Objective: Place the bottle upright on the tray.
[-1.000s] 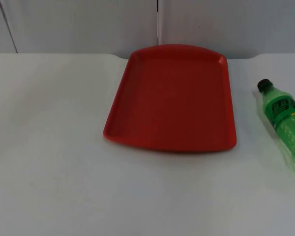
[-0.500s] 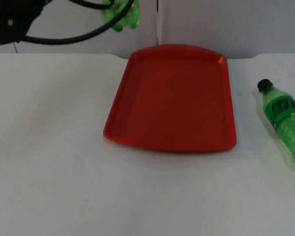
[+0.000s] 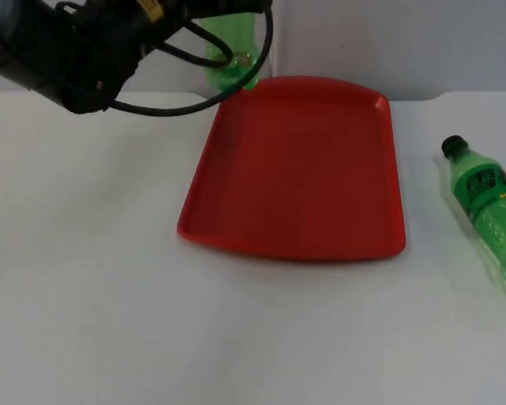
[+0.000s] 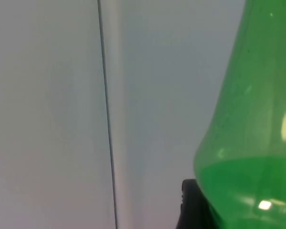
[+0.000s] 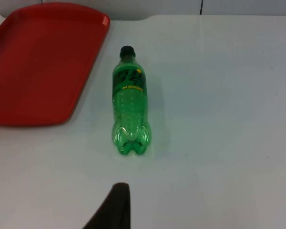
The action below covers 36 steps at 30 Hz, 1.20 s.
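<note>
the left gripper [image 3: 223,17] grasps a clear green plastic bottle [image 3: 232,52], base down above the far left corner of the shallow red tray [image 3: 299,169]. a second green bottle [image 3: 487,211] lies on the white table [image 3: 84,295] right of it. right gripper's jaws: cannot tell.

A tray [image 3: 295,169] sat mid-table against the partition wall [image 3: 388,42]. A soda bottle [image 3: 489,211] lay on its side on the table [image 3: 93,295] to the tray's right, cap toward the wall. A second bottle [image 3: 232,55] hung above the tray's back-left corner.
</note>
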Each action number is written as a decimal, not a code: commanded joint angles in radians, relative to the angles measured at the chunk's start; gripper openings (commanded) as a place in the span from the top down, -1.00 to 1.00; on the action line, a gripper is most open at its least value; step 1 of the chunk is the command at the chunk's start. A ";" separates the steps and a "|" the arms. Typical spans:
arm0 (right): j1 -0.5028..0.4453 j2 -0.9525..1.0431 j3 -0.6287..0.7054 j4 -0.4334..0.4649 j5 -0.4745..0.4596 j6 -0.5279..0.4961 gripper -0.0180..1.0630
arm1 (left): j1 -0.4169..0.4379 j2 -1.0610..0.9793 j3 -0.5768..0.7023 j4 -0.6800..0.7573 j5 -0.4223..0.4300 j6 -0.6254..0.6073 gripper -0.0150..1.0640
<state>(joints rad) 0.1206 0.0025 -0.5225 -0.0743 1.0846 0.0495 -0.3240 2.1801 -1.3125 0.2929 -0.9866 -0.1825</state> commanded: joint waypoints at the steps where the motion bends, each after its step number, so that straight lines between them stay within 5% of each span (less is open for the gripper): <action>1: -0.006 -0.002 0.007 0.001 -0.007 -0.006 -0.99 | -0.004 0.035 -0.041 -0.006 -0.032 -0.009 0.97; 19: -0.006 -0.002 0.007 0.001 -0.007 -0.006 -0.99 | -0.004 0.392 -0.450 0.039 -0.030 -0.059 0.97; 36: -0.006 -0.002 0.007 0.001 -0.007 -0.006 -0.99 | -0.004 0.519 -0.507 0.017 -0.020 -0.059 0.97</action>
<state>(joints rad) 0.1206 0.0025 -0.5225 -0.0743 1.0846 0.0495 -0.3240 2.6954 -1.8130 0.3225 -1.0021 -0.2380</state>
